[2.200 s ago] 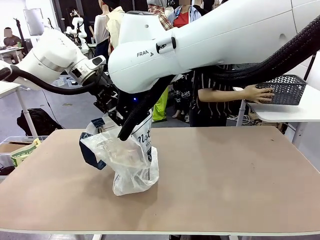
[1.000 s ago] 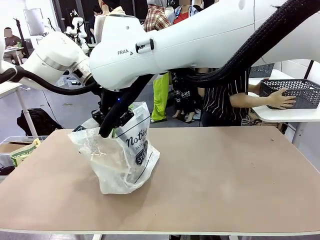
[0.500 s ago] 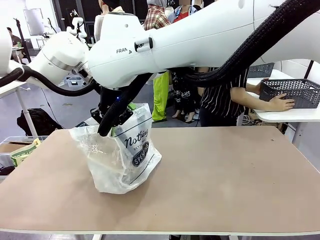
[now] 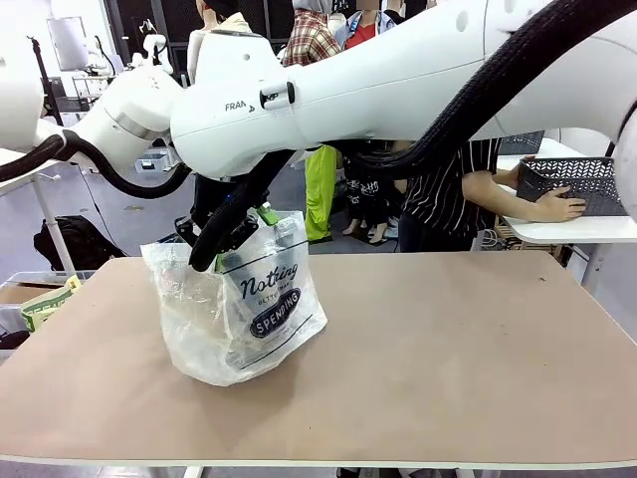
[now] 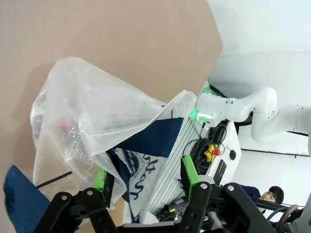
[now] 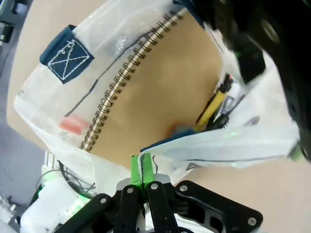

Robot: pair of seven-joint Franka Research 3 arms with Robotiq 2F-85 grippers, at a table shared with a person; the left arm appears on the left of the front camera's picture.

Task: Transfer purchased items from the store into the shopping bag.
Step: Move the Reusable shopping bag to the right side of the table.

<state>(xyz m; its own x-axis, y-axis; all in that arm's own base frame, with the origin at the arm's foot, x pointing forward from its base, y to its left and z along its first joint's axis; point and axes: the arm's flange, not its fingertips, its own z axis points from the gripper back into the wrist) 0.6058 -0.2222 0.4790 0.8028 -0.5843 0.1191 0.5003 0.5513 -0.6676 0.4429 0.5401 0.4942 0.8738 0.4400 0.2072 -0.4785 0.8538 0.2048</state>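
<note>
Shopping bag (image 4: 244, 314) stands on the worktop (image 4: 448, 349), at about 9 o'clock from the worktop's middle, translucent white with dark lettering facing the camera. Both white arms converge over its mouth at 12 o'clock of the bag.

Right pincer (image 6: 141, 170): green pads pressed together, clenched on a thin edge of the bag's rim, holding one side of the mouth up. Past it, inside the bag, lie a tan spiral-bound notebook (image 6: 146, 92), a yellow-and-black item (image 6: 214, 109) at 3 o'clock of the notebook, and a small red thing (image 6: 73, 124) at 8 o'clock.

Left pincer (image 5: 146, 177): green pads stand apart, with bag film and a navy handle (image 5: 155, 136) between them and draped over one pad; whether the pads actually grip the film cannot be told. A second navy patch (image 5: 22, 199) shows at 7 o'clock of that view.

Basket (image 4: 577, 184) sits on a separate white table at 2 o'clock, well apart from the bag, a person's hand (image 4: 557, 206) resting against its side.
</note>
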